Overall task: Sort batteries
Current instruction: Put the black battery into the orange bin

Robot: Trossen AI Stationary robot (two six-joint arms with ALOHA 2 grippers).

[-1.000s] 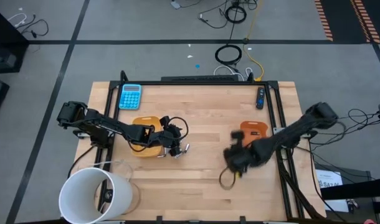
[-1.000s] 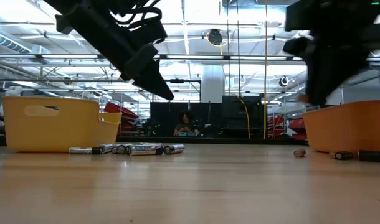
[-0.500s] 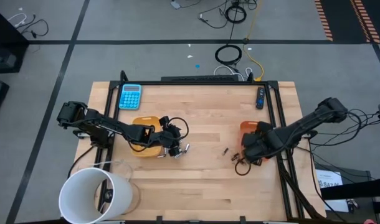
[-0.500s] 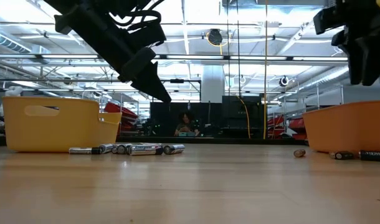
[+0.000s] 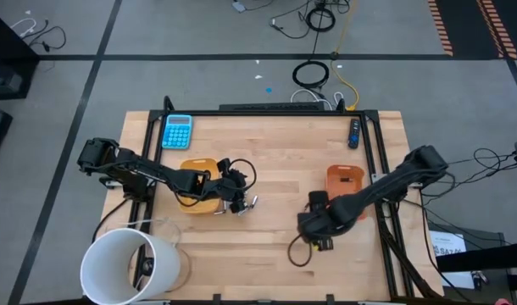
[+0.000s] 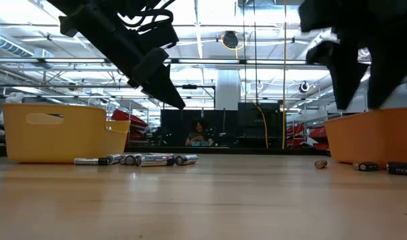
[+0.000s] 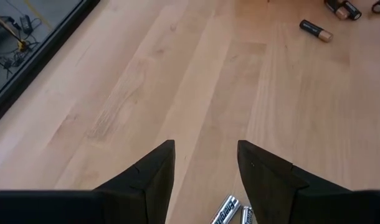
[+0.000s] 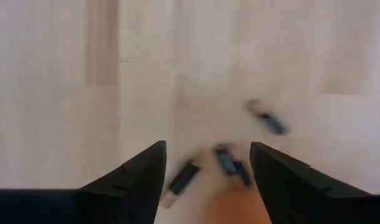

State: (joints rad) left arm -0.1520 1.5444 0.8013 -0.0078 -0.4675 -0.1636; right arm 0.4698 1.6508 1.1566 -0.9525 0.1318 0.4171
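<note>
Fingers of my right gripper (image 8: 205, 168) spread wide, empty; dark batteries (image 8: 226, 160) lie loose just ahead between them. Left gripper (image 7: 205, 165) half open above silver batteries (image 7: 226, 210). Risk: closing off-centre could roll one away.

Grey floor (image 5: 63, 93) with loose cables (image 5: 314, 74); bright ceiling lights (image 6: 210, 17) beyond.
</note>
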